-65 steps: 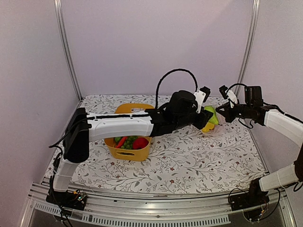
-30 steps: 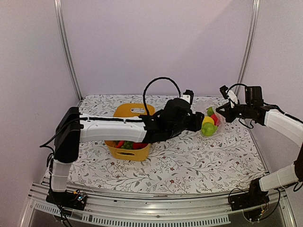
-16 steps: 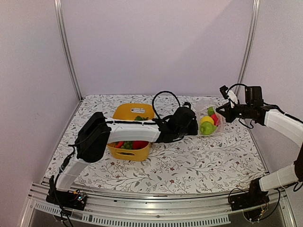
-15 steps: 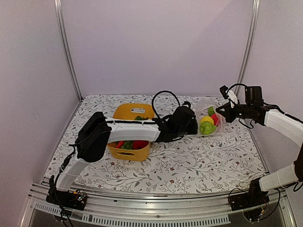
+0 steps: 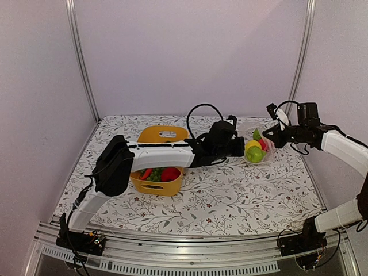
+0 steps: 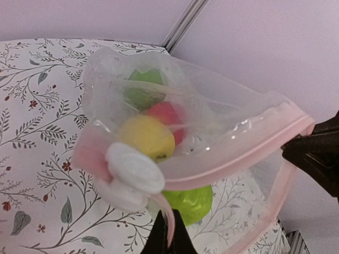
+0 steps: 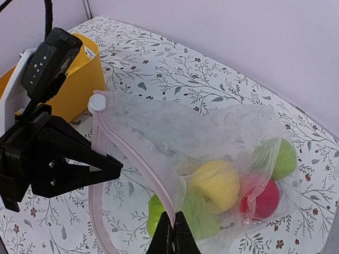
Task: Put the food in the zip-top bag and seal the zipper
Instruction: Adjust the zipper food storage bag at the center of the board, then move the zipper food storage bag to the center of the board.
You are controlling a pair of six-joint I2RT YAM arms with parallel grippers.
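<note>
At the far right of the table (image 5: 230, 195), you have both arms meeting on the zip-top bag (image 5: 251, 129). Left arm is stretched long from its near-left base, passing over the yellow tub (image 5: 158, 187), wrist roughly level. Left gripper (image 5: 240, 146) is at the bag's left end, and the left wrist view shows that claw (image 6: 168, 236) pressed together on the zipper (image 6: 238, 159), right beside the white slider (image 6: 135, 169). Right arm rises from the near-right base, forearm pointing left, with the right gripper (image 5: 269, 137) at the bag's right end. That claw (image 7: 172, 233) is also clamped on the pink strip (image 7: 139, 154), fingers together. The bag hangs stretched between the two pinch points, its pink lips apart and the mouth gaping. The food (image 5: 255, 150) sits inside: yellow (image 6: 145, 136), red (image 6: 167, 116) and two green pieces (image 7: 283, 156). Can't tell whether the bag bottom touches the cloth. More red and green pieces (image 5: 158, 172) lie in the tub.
</note>
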